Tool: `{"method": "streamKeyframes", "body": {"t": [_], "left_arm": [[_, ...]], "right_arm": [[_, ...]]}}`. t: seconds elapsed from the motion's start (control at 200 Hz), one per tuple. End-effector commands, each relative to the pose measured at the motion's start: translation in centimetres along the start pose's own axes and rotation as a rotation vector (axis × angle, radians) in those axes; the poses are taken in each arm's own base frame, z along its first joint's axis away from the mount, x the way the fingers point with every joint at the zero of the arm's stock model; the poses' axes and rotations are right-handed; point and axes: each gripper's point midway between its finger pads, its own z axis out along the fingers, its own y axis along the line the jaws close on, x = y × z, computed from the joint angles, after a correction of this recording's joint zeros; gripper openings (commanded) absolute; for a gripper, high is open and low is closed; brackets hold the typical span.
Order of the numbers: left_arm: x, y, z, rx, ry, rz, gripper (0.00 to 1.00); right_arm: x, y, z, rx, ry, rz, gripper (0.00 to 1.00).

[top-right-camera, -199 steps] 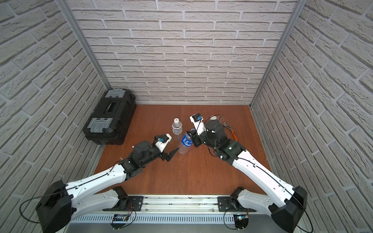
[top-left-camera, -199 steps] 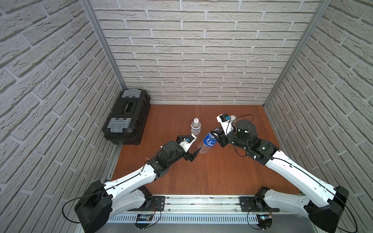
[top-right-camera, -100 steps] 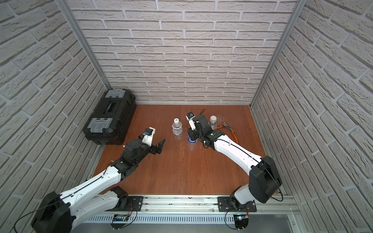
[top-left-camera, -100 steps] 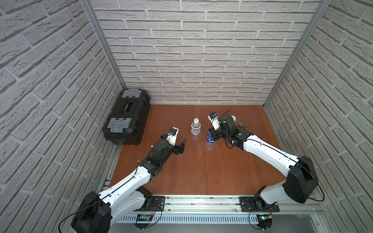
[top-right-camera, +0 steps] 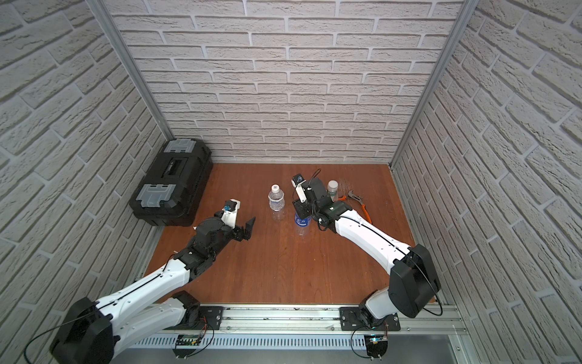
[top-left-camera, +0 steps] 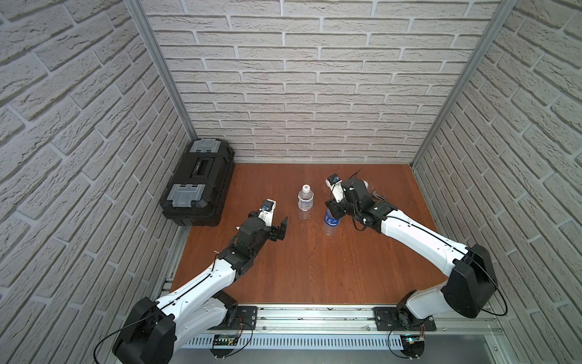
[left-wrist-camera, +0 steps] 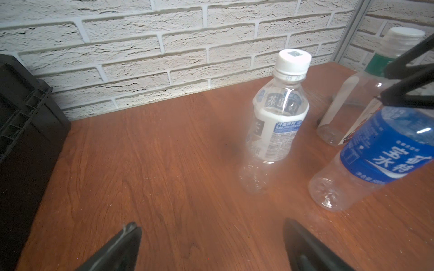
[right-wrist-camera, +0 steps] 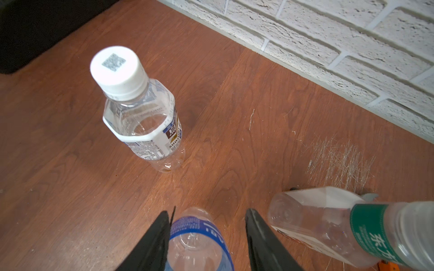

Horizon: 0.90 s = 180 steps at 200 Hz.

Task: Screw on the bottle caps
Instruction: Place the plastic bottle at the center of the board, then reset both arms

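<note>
Left fingers [left-wrist-camera: 122, 246] spread wide; right fingers [right-wrist-camera: 152, 241] partly parted, angled downward.

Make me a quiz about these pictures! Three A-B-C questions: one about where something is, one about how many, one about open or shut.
1. Where is the blue-labelled bottle?
A. Between the right gripper's jaws.
B. Lying on its side.
C. Stacked on another bottle.

2. How many bottles stand on the table?
A. One.
B. Three.
C. Five.

3. How are the left gripper's jaws?
A. Shut on a cap.
B. Shut on a bottle.
C. Wide open, empty.

Answers:
1 A: the jaws flank it.
2 B: it, the white-labelled bottle and the green-banded bottle.
3 C: only bare table shows between them.
</note>
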Motion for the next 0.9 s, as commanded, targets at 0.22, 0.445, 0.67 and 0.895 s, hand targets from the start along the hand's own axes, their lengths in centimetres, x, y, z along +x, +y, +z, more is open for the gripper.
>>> {"method": "streamKeyframes", "body": {"t": [0.22,0.445,0.67,0.895], "left_arm": [[-0.6,2.2,-0.1,-0.070,-0.016,-0.084,0.98],[-0.6,9.5,-1.8,-0.367,-0.049,-0.203,0.98],[0.1,17.5,-4.4,-0.665,-0.058,-0.118,0.98],[4.5,22.2,-3.9,-0.787,-0.040,-0.099,0.98]], "right_arm": [[-1.8,-2.5,-6.2,0.085,-0.139,0.003,0.76],[2.2,-8.1,-12.1,0.264,-0.163,0.065,0.88],[10.4,-15.8,-9.2,0.542,-0.185,0.180,0.93],[14.4,-17.8,-3.9,0.581,-0.290,0.279,0.92]]}}
